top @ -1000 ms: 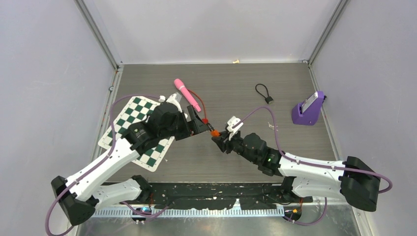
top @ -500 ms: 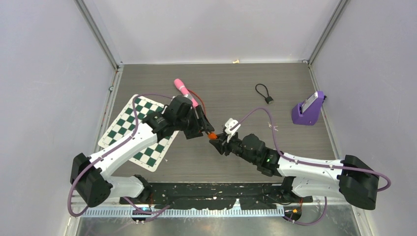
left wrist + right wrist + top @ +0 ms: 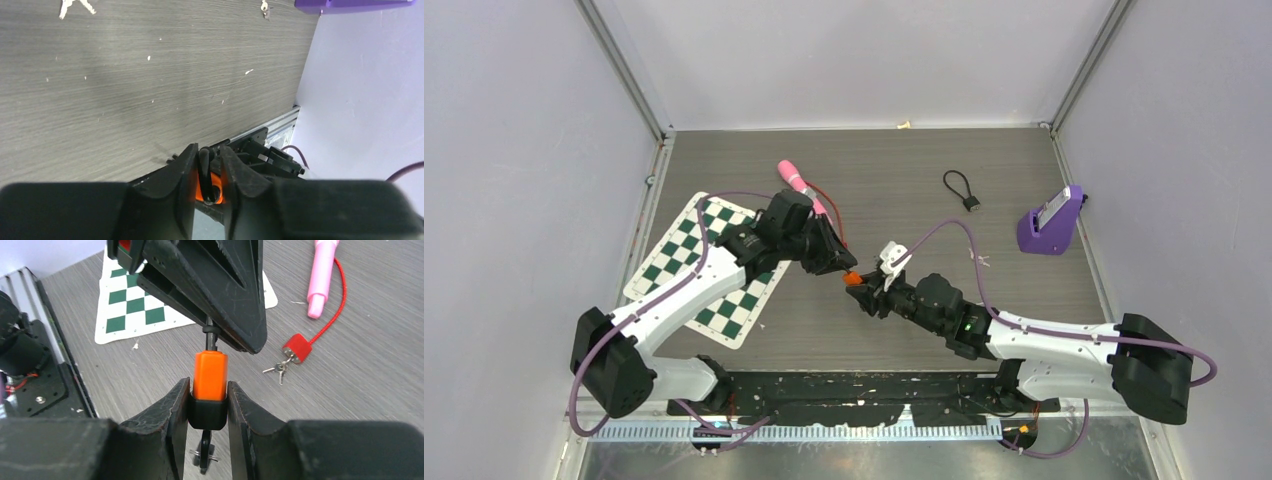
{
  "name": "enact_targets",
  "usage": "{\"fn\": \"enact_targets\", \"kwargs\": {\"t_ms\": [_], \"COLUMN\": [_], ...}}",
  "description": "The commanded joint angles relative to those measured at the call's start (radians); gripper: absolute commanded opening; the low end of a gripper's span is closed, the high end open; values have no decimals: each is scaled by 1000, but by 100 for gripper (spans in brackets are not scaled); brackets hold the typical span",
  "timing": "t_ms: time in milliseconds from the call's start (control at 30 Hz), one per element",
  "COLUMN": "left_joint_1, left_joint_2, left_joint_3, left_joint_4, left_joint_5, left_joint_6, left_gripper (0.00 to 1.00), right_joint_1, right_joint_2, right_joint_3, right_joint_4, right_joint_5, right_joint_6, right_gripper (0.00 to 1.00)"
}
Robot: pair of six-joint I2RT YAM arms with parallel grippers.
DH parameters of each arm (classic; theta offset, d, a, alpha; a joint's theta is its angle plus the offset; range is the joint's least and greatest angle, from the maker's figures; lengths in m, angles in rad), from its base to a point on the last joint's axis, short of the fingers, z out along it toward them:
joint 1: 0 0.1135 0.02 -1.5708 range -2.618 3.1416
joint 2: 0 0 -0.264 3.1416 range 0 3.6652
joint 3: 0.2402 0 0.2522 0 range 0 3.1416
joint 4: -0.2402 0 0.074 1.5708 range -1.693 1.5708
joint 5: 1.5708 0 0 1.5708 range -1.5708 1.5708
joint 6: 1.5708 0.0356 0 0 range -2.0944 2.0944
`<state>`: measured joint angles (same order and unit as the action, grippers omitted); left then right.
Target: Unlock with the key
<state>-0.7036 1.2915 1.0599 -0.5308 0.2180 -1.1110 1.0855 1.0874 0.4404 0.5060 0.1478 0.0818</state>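
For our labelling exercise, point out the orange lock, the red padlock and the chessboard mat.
orange lock [image 3: 210, 374]: right wrist view, on the front of its orange body.
red padlock [image 3: 296, 348]: right wrist view, on its red body.
chessboard mat [image 3: 672, 248]: top view, on the uncovered squares.

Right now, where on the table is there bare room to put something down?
Bare: the far strip between pink tool and black loop; the patch between loop, purple stand and right arm. Crowded: the middle, where left fingers and right fingers meet at the orange lock, and the left, with mat and red cable.
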Motion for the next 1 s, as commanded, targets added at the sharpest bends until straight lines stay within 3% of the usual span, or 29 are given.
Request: {"fn": "enact_targets", "kwargs": {"t_ms": [0, 133, 267, 433, 533, 600, 767, 900, 967], "left_joint_1": [8, 21, 51, 68, 83, 96, 118, 138, 143], "left_joint_2": [-37, -121, -222, -355, -393, -404, -411, -401, -390], "left_joint_3": [-26, -119, -264, -430, -484, -518, -538, -562, -583], "left_joint_4": [138, 302, 590, 865, 928, 1005, 1044, 990, 974], "left_joint_5": [65, 106, 214, 257, 265, 294, 306, 243, 206], "left_joint_6": [35, 90, 147, 230, 259, 246, 223, 222, 211], "left_gripper": [19, 7, 0, 3, 21, 24, 2, 0, 0], "right_joint_1": [3, -19, -113, -263, -306, -313, -318, -324, -324], "right_joint_2": [-20, -26, -21, 64, 135, 176, 271, 324, 347], "right_joint_3": [10, -22, -55, -99, -97, -86, -55, -54, -46], "right_joint_4": [165, 248, 351, 514, 565, 571, 625, 608, 570], "right_joint_5": [-54, -154, -305, -484, -546, -582, -646, -626, -614], "right_joint_6": [90, 230, 404, 650, 717, 737, 784, 765, 751], "right_gripper": [5, 5, 5, 5, 5, 5, 5, 5, 11]}}
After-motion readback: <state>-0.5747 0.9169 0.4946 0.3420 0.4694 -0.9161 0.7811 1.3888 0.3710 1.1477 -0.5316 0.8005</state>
